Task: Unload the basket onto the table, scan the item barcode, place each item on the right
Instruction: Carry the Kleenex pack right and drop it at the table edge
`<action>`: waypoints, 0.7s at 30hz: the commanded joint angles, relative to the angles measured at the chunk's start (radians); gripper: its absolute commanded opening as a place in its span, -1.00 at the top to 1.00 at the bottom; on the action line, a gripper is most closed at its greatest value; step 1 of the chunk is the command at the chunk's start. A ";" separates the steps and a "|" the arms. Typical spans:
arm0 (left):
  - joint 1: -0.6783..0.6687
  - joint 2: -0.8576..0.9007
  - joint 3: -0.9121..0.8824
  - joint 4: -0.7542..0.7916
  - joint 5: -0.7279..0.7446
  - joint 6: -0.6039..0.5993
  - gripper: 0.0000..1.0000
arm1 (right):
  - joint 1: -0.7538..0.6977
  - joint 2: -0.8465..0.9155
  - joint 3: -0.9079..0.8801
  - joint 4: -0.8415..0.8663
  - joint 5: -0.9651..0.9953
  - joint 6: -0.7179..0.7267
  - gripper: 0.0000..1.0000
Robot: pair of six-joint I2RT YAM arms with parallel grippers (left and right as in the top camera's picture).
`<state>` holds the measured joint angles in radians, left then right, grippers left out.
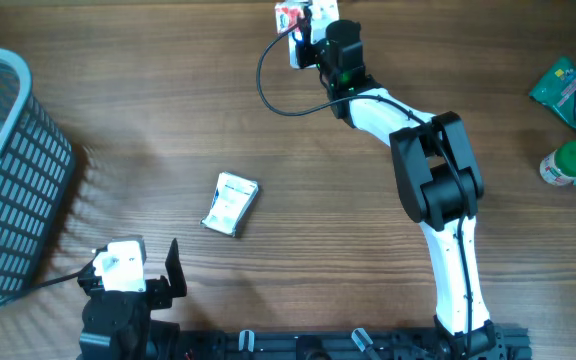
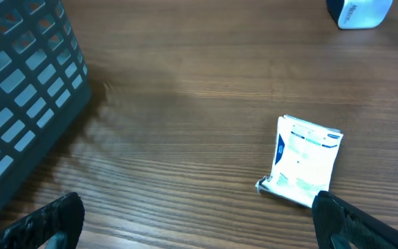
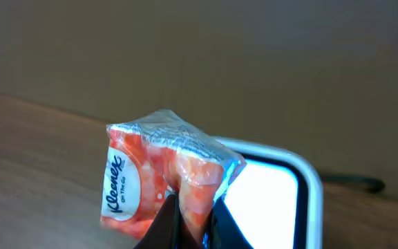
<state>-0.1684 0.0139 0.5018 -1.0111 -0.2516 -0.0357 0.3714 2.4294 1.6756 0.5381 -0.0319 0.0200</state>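
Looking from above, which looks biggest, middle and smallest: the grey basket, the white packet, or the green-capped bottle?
Largest: grey basket.
Then white packet and green-capped bottle: they look about alike, so I won't rank them.

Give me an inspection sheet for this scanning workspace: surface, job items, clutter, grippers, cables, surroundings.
Surface: wooden table, no spills seen.
Job's things: Kleenex tissue pack held up in front of the white scanner; white packet lying on the table.
Clutter: green pouch and green-capped bottle at the far right.
Grippers: left gripper open, empty; right gripper shut on the Kleenex tissue pack.
Cables: black cable looping beside the right wrist.
Surroundings: grey mesh basket at the left.
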 commanded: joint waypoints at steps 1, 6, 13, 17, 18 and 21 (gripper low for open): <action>-0.005 -0.005 -0.001 0.002 0.008 -0.005 -1.00 | -0.004 0.019 0.013 0.057 0.029 -0.018 0.91; -0.005 -0.005 -0.001 0.002 0.008 -0.005 -1.00 | -0.037 -0.087 0.013 -0.048 0.029 -0.017 0.91; -0.005 -0.005 -0.001 0.002 0.008 -0.005 -1.00 | -0.210 -0.414 0.013 -0.637 0.284 -0.017 0.91; -0.005 -0.005 -0.001 0.002 0.008 -0.005 -1.00 | -0.393 -0.430 0.012 -1.013 0.530 -0.017 0.91; -0.005 -0.005 -0.001 0.002 0.008 -0.005 -1.00 | -0.446 -0.415 0.010 -1.082 0.505 -0.016 0.91; -0.005 -0.005 -0.001 0.002 0.008 -0.005 -1.00 | -0.599 -0.348 -0.018 -1.186 0.325 -0.016 0.91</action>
<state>-0.1684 0.0143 0.5018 -1.0107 -0.2516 -0.0357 -0.1173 2.0003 1.6966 -0.5949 0.3801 0.0090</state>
